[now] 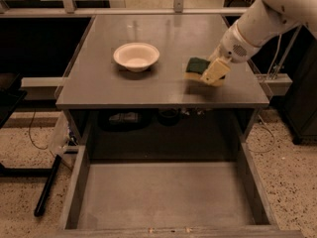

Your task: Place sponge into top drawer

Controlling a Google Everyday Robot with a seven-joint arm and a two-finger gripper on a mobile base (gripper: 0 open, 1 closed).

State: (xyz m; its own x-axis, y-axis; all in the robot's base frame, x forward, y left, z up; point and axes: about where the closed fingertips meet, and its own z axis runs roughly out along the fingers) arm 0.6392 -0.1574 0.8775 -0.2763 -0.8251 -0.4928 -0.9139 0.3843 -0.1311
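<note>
Fingers of the gripper look clenched on the sponge, near the table's 3 o'clock edge. The sponge sticks out toward their 9 o'clock. Keep it lifted clear, grip firm, then carry it toward 6 o'clock, over the open drawer.

The grey table is carrying one thing: a white bowl is sitting upright left of centre, and the sponge is held above the table toward the right, green side up, well apart from the bowl. The gripper is hanging at the sponge's right edge, over the table's right-front area.
</note>
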